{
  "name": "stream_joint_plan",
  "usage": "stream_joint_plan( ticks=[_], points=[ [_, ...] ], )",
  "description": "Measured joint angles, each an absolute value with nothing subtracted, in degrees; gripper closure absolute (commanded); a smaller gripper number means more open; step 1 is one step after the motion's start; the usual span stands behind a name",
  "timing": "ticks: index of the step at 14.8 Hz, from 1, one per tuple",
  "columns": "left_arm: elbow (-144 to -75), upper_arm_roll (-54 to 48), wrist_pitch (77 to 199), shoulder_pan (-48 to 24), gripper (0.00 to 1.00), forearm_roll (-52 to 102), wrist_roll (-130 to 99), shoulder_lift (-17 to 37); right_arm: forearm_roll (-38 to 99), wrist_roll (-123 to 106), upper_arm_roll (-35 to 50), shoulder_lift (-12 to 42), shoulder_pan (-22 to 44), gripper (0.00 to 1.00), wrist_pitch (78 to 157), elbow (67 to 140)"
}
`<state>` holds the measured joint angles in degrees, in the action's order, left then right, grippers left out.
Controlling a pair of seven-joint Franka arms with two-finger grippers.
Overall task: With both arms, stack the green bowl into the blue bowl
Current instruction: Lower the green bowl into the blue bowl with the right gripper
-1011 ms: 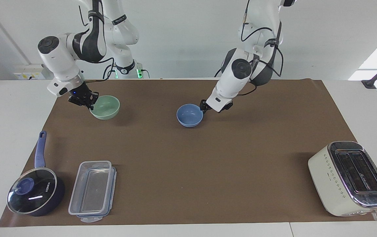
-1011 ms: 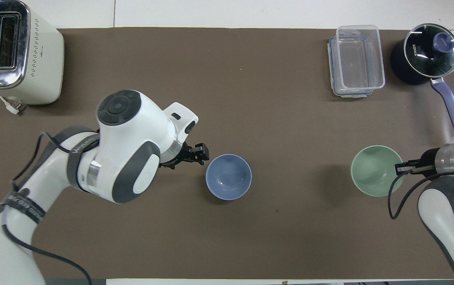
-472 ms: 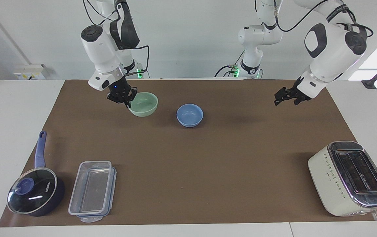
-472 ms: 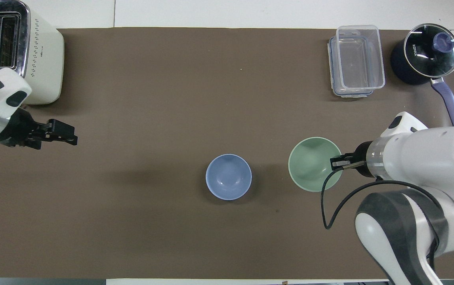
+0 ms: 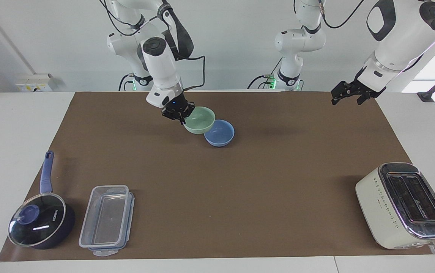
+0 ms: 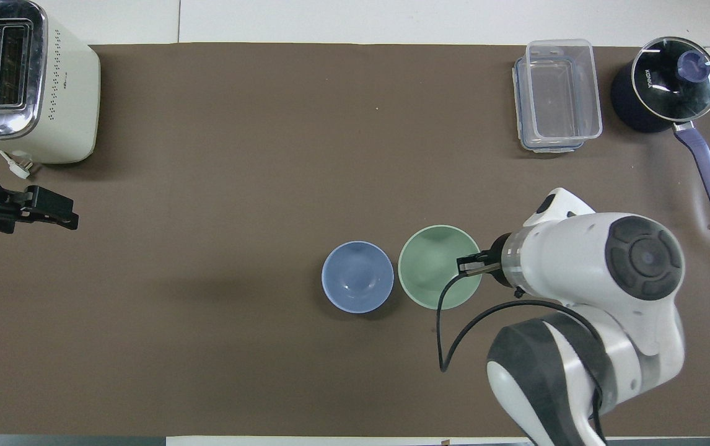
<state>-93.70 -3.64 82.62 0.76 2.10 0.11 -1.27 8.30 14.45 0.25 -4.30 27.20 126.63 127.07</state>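
Right gripper [image 5: 181, 115]: fingers [image 6: 469, 266] are clamped on the rim of the green bowl [image 5: 200, 118], at the rim's edge toward the right arm's end of the worktop [image 5: 240, 212]. The green bowl is being held upright in the air, level, mouth up. In the overhead view it is being seen at 3 o'clock of the blue bowl [image 5: 219, 133], rims just beside each other; in the facing view it is overlapping the blue bowl's rim at about 10 o'clock. No contact between the two bowls can be confirmed.

Blue bowl: is being left standing upright on the brown mat [image 5: 240, 182], roughly mid-worktop, nearer to the robots than the toaster and the container. Nothing is being carried in it.

Left gripper [image 5: 352, 93]: is being held up in the air over the mat at the left arm's end, about midway between the robots' side and the far side. Fingers [image 6: 51, 206] are standing apart, nothing between them.

Other items noted: a cream toaster [image 5: 403, 206] at the left arm's end, farther from the robots; a clear lidded container [image 5: 107, 220] and a dark blue saucepan [image 5: 41, 223] with glass lid at the right arm's end, the saucepan at 3 o'clock of the container in the overhead view.
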Motion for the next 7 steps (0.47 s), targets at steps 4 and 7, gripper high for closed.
stream_joint_plan(
  ticks=[4,7],
  points=[
    [-93.2,-3.7,80.2,-0.9,0.0,1.8,0.0,-2.0,9.9,22.2,0.3,0.4,30.2,1.0,126.7,123.3],
    [-93.2,-3.7,79.9,-2.3,0.0,1.5,-0.3,-2.3,13.5,23.5,0.1,1.5,30.4,1.0,127.0,122.9]
  ],
)
